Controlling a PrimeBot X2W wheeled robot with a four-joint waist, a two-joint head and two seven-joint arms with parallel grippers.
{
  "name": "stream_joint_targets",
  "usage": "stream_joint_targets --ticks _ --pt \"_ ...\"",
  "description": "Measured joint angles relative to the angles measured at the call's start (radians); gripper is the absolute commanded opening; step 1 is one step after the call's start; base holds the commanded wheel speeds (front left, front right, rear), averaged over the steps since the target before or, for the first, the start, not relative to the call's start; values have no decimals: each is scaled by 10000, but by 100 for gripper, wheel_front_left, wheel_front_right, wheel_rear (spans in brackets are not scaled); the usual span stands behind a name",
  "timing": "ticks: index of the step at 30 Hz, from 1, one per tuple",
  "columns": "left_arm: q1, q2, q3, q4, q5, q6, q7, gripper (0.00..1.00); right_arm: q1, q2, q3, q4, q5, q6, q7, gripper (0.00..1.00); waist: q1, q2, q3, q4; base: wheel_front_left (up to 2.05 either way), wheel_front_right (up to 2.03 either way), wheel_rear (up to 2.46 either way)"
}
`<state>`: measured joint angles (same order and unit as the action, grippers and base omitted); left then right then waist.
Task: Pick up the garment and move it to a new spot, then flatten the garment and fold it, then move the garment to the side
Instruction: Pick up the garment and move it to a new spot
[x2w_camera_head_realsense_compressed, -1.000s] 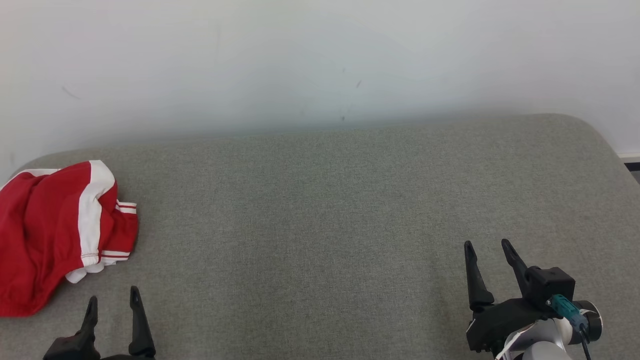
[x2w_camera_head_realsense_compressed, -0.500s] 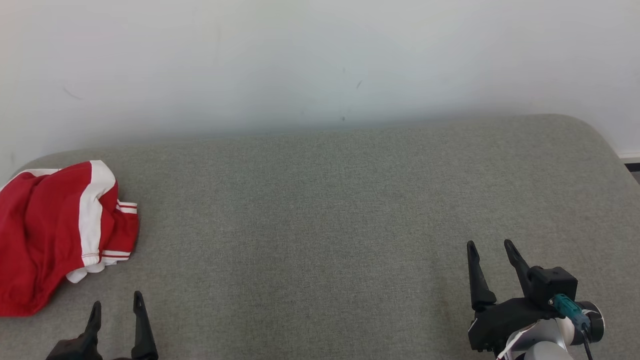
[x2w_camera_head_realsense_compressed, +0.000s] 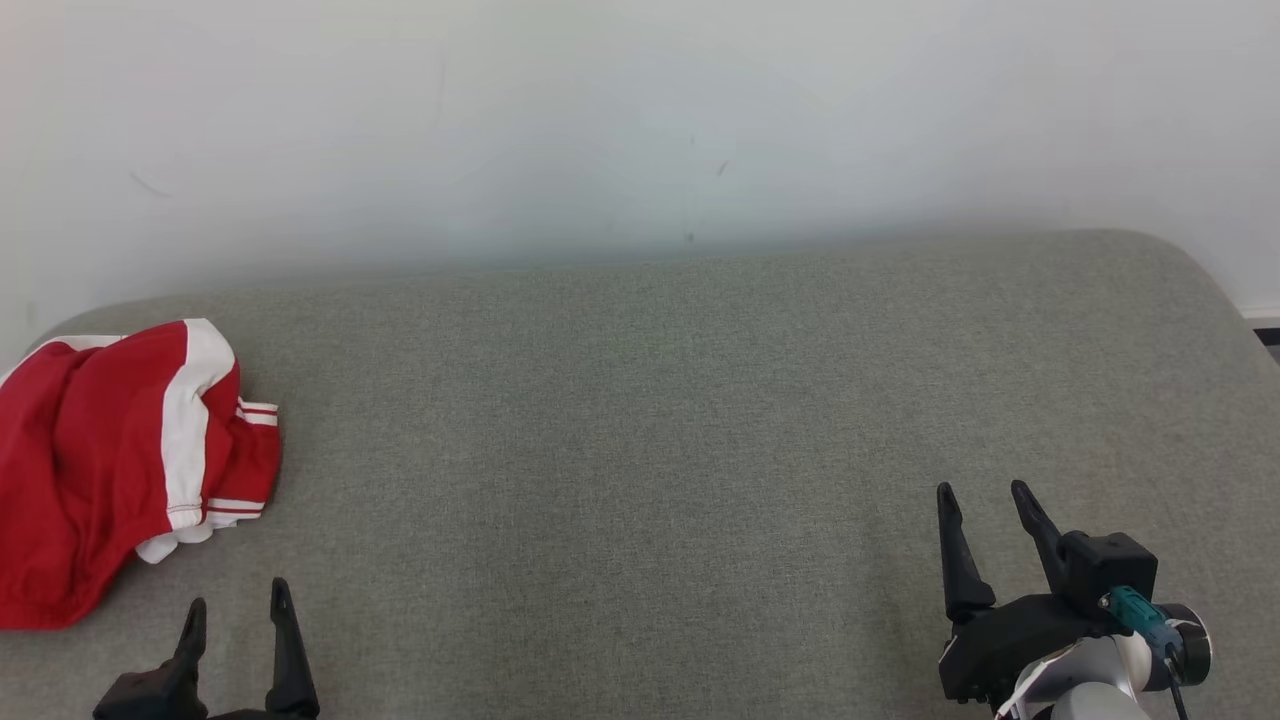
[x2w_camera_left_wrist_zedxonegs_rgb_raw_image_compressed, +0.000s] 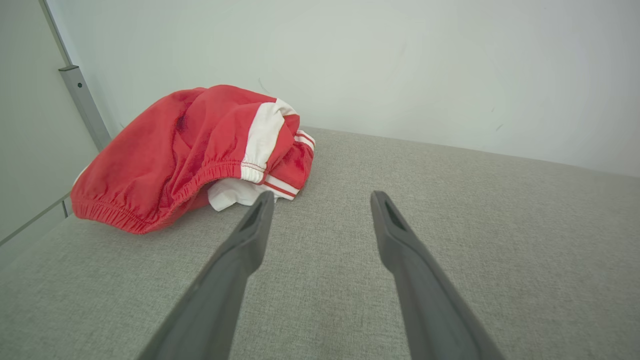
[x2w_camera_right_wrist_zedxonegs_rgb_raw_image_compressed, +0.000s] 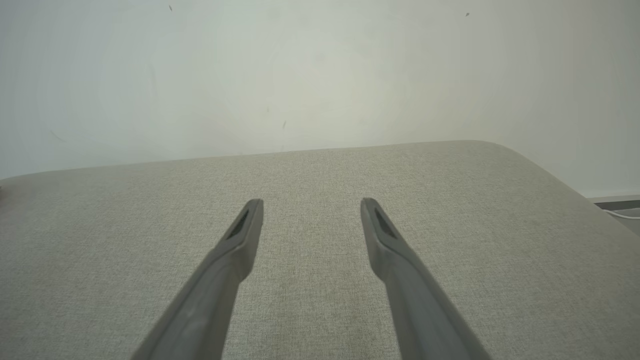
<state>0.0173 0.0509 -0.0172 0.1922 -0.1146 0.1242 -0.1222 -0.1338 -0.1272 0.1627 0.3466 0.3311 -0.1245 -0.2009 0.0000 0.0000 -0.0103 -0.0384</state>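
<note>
Garment (x2w_camera_head_realsense_compressed: 110, 460): red heap, far left on cushion (x2w_camera_head_realsense_compressed: 640, 420), untouched. My left gripper (x2w_camera_head_realsense_compressed: 238, 593), right gripper (x2w_camera_head_realsense_compressed: 981, 487): spread, empty, poised for pickup, I judge.

The light is bright, soft and even across my three feeds, and I can't place its source. The white wall (x2w_camera_head_realsense_compressed: 640, 120) comes through washed out and hazy, and in the head view the far edge of the grey table (x2w_camera_head_realsense_compressed: 640, 400) melts into it. Shadows are faint: I see a thin dark line under the near hem of the red garment (x2w_camera_left_wrist_zedxonegs_rgb_raw_image_compressed: 190, 145) in the left wrist view. Both wrist feeds blur the fingers (x2w_camera_left_wrist_zedxonegs_rgb_raw_image_compressed: 235, 270) near the lens, while their tips stay crisper. The wide lens bends my edges, so the metal strip (x2w_camera_left_wrist_zedxonegs_rgb_raw_image_compressed: 82, 102) at left leans.
</note>
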Motion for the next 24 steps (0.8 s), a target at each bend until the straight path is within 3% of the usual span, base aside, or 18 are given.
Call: stream_joint_targets --ticks 10,24 --pt "-11 -36 -272 -105 -2 0 163 100 105 -6 -146 -59 0 0 73 100 0 0 17 366 0 0 0" --pt "2 -44 -194 -169 -63 0 249 100 246 44 -50 -96 0 0 77 100 0 0 -39 1663 0 0 0"
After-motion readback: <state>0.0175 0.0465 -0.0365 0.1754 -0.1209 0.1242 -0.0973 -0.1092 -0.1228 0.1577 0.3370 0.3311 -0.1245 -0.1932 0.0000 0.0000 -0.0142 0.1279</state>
